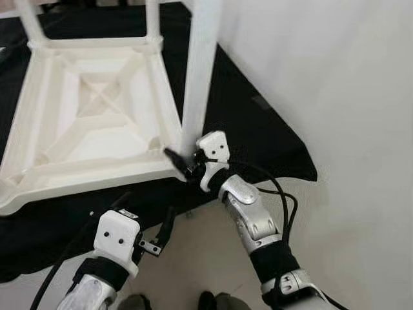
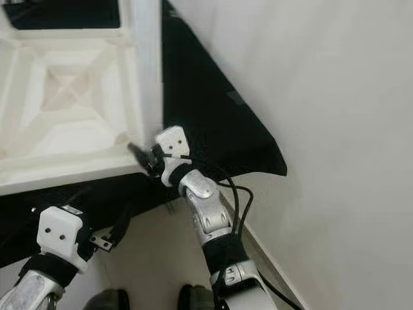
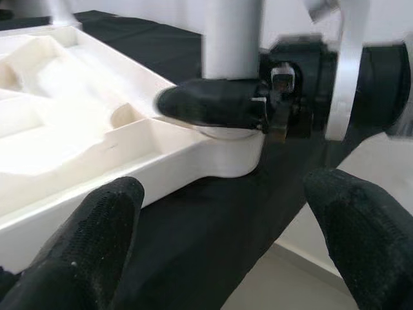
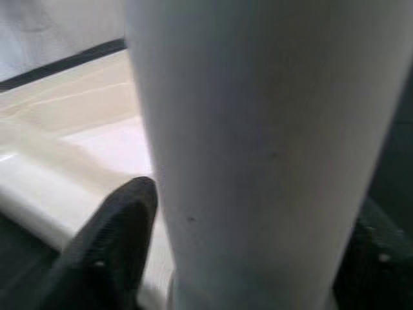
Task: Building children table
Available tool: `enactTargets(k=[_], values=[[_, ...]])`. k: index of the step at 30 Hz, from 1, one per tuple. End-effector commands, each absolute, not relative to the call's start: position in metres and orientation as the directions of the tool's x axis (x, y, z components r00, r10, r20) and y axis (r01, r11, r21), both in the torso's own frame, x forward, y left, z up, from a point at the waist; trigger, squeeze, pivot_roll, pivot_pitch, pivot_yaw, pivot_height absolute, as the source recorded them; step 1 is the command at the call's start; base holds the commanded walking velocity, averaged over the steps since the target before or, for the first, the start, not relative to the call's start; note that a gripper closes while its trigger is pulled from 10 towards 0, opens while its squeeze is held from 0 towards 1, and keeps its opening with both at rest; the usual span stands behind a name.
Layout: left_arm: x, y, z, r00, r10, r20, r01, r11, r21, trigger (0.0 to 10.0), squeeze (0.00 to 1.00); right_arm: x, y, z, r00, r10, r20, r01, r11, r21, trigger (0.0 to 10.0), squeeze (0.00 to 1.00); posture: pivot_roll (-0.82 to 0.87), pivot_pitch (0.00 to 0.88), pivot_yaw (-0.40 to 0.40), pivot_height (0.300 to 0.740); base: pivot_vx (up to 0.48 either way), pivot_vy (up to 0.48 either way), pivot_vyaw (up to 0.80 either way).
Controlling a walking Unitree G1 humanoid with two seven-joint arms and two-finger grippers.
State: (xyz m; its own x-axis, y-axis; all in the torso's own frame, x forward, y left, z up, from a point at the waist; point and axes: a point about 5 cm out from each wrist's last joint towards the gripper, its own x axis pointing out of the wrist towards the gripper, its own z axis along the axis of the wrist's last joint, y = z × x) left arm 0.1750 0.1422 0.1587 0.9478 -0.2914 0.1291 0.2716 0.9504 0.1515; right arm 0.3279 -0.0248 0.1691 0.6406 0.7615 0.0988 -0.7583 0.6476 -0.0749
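Table top [image 1: 90,116]: white plastic, lying upside down on a black cloth [image 1: 258,129]; its ribbed underside faces up, with diagonal braces meeting at the centre.
Near leg [image 1: 201,71]: a white round post standing upright in the corner socket of the table top closest to the robot's right arm; it rises out of the top of the left eye view.
Far legs [image 1: 29,19]: two more white posts stand at the rear corners, cut off by the upper edge of the frame.
Right gripper [image 1: 184,161]: at the foot of the near leg, just above the socket; its black fingers sit on either side of the post, closed around it. The right wrist view shows the post between one finger [image 4: 116,239] and the other.
Left gripper [image 1: 161,232]: low and in front of the table top's near edge, apart from it, above the cloth's border; its two fingers [image 3: 84,245] are spread wide with nothing between them.
Floor [image 1: 193,258]: pale, showing beside the cloth.
Wall [image 1: 335,77]: white, to the robot's right.
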Motion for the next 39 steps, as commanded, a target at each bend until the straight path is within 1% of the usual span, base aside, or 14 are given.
enactTargets(k=[1, 2, 3, 6, 15, 16, 23, 27, 29, 30, 33, 34, 36, 39], values=[[0.174, 0.143, 0.153, 0.950, -0.298, 0.096, 0.283, 0.948, 0.144, 10.0, 0.00, 0.328, -0.019, 0.175, 0.533, 0.842, 0.087, -0.838, 0.539, -0.081, 10.0, 0.95, 0.17, 0.206, -0.145, 0.740, 0.000, 0.000, 0.00], [0.174, 0.143, 0.153, 0.950, -0.298, 0.096, 0.283, 0.948, 0.144, 10.0, 0.00, 0.328, -0.019, 0.175, 0.533, 0.842, 0.087, -0.838, 0.539, -0.081, 10.0, 0.95, 0.17, 0.206, -0.145, 0.740, 0.000, 0.000, 0.00], [0.175, 0.143, 0.154, 0.950, -0.297, 0.101, 0.281, 0.949, 0.146, 10.0, 0.00, 0.333, -0.023, 0.186, 0.423, 0.902, 0.083, -0.895, 0.431, -0.119, 10.0, 0.00, 0.18, 0.204, -0.146, 0.740, 0.000, 0.000, 0.00], [0.177, 0.143, 0.155, 0.948, -0.298, 0.107, 0.281, 0.948, 0.150, 10.0, 0.00, 0.341, -0.033, 0.206, 0.188, 0.982, 0.031, -0.962, 0.191, -0.195, 10.0, 0.00, 0.19, 0.205, -0.143, 0.740, 0.000, 0.000, 0.00], [0.175, 0.141, 0.155, 0.947, -0.302, 0.108, 0.285, 0.947, 0.149, 10.0, 0.00, 0.354, -0.037, 0.220, 0.076, 0.997, -0.025, -0.981, 0.070, -0.181, 9.9, 0.00, 0.21, 0.208, -0.145, 0.740, 0.000, 0.000, 0.00], [0.174, 0.141, 0.154, 0.948, -0.300, 0.104, 0.283, 0.947, 0.150, 10.0, 0.00, 0.355, -0.037, 0.221, 0.064, 0.998, -0.029, -0.983, 0.058, -0.176, 0.0, 0.00, 0.21, 0.212, -0.145, 0.740, 0.000, 0.000, 0.00], [0.172, 0.141, 0.153, 0.950, -0.296, 0.096, 0.280, 0.949, 0.147, 10.0, 0.00, 0.358, -0.038, 0.223, 0.024, 0.999, -0.028, -0.985, 0.019, -0.172, 0.0, 0.00, 0.21, 0.216, -0.148, 0.740, 0.000, 0.000, 0.00], [0.173, 0.140, 0.153, 0.950, -0.296, 0.097, 0.281, 0.949, 0.145, 10.0, 0.00, 0.360, -0.042, 0.217, 0.077, 0.996, -0.032, -0.981, 0.070, -0.182, 0.0, 0.00, 0.20, 0.216, -0.150, 0.740, 0.000, 0.000, 0.00], [0.172, 0.140, 0.153, 0.950, -0.296, 0.098, 0.281, 0.949, 0.143, 10.0, 0.00, 0.366, -0.048, 0.205, 0.250, 0.968, -0.035, -0.955, 0.241, -0.171, 0.0, 0.00, 0.19, 0.218, -0.155, 0.740, 0.000, 0.000, 0.00], [0.172, 0.140, 0.153, 0.950, -0.296, 0.098, 0.281, 0.949, 0.143, 10.0, 0.00, 0.366, -0.048, 0.205, 0.250, 0.968, -0.035, -0.955, 0.241, -0.171, 0.0, 0.00, 0.19, 0.218, -0.155, 0.740, 0.000, 0.000, 0.00], [0.171, 0.140, 0.153, 0.950, -0.297, 0.098, 0.282, 0.949, 0.143, 10.0, 0.00, 0.372, -0.053, 0.186, 0.523, 0.852, -0.020, -0.846, 0.517, -0.130, 0.0, 0.00, 0.19, 0.216, -0.163, 0.740, 0.000, 0.000, 0.00], [0.170, 0.141, 0.153, 0.951, -0.295, 0.097, 0.280, 0.949, 0.143, 10.0, 0.00, 0.363, -0.048, 0.165, 0.687, 0.727, -0.004, -0.726, 0.686, -0.056, 0.0, 0.00, 0.19, 0.222, -0.159, 0.740, 0.000, 0.000, 0.00], [0.170, 0.142, 0.153, 0.951, -0.294, 0.096, 0.279, 0.949, 0.144, 10.0, 0.00, 0.355, -0.048, 0.152, 0.791, 0.611, -0.008, -0.611, 0.791, -0.002, 0.0, 0.00, 0.19, 0.225, -0.155, 0.740, 0.000, 0.000, 0.00], [0.171, 0.143, 0.153, 0.951, -0.294, 0.095, 0.279, 0.949, 0.148, 10.0, 0.00, 0.330, -0.020, 0.137, 0.792, 0.610, -0.029, -0.610, 0.792, 0.015, 0.0, 0.00, 0.20, 0.218, -0.151, 0.740, 0.000, 0.000, 0.00]])
